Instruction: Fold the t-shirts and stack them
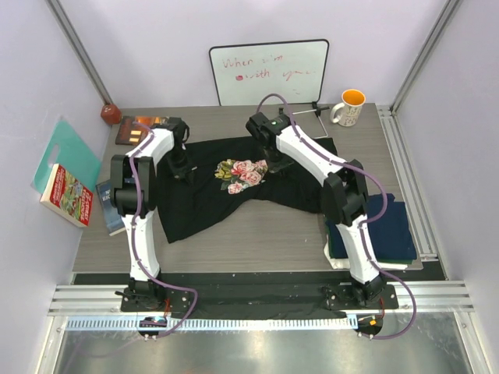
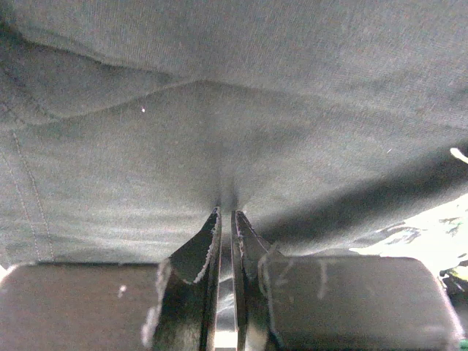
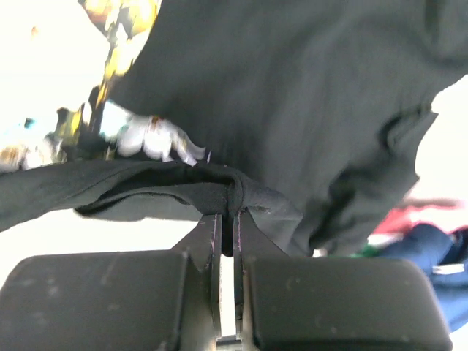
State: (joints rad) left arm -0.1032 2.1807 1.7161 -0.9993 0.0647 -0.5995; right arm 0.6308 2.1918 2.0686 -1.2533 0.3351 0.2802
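Observation:
A large black t-shirt (image 1: 226, 199) with a pink-and-white floral print (image 1: 243, 173) lies spread across the middle of the table. My left gripper (image 1: 184, 168) is shut on its left part; in the left wrist view the cloth (image 2: 219, 131) puckers into the closed tips (image 2: 227, 213). My right gripper (image 1: 274, 162) is shut on a bunched fold of the shirt beside the print; the right wrist view shows the fold (image 3: 219, 191) pinched between the tips (image 3: 227, 216). A folded navy t-shirt (image 1: 383, 226) tops a stack at the right, with green and white edges beneath.
Books lie at the left: one with a colourful cover (image 1: 67, 195), a blue one (image 1: 107, 204), and a dark one (image 1: 134, 128) at the back. A teal board (image 1: 64, 149) leans at the left. A whiteboard (image 1: 269, 72) and an orange-lined mug (image 1: 349, 107) stand at the back.

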